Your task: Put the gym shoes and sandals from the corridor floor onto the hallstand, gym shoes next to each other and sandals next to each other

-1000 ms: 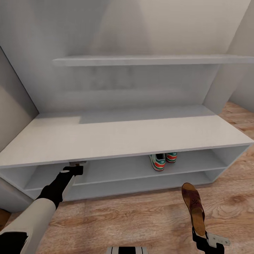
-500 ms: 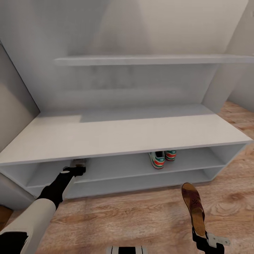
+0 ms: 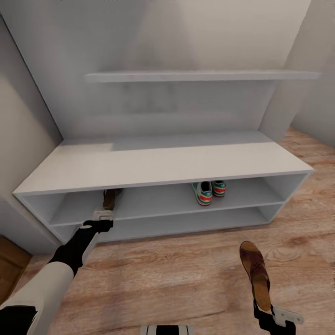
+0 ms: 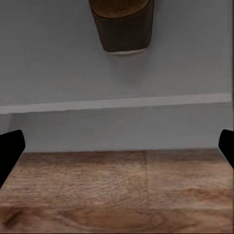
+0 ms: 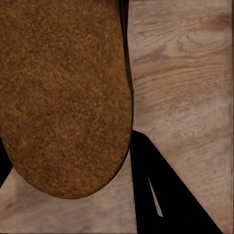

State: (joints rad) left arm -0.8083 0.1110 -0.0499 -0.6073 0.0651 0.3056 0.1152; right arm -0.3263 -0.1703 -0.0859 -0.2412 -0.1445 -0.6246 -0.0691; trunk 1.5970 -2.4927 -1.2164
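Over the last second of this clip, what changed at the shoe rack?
The view has backed away from the shoe rack. The left claw has drawn out from under the top board, leaving a brown sandal on the upper shelf, its fingers apart. The gym shoes stay shelved; the right claw still holds the other sandal.

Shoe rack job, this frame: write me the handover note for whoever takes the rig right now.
Left gripper: open, empty, at the front edge of the hallstand.
Right gripper: shut on the second sandal, held upright above the corridor floor.
First sandal: on the upper shelf level, left part, just ahead of the left gripper.
Gym shoes: side by side on the same level, right of centre.
Done: both gym shoes and one sandal are on the rack.
Left: set the held sandal beside the first one, probably on the left part of that shelf.
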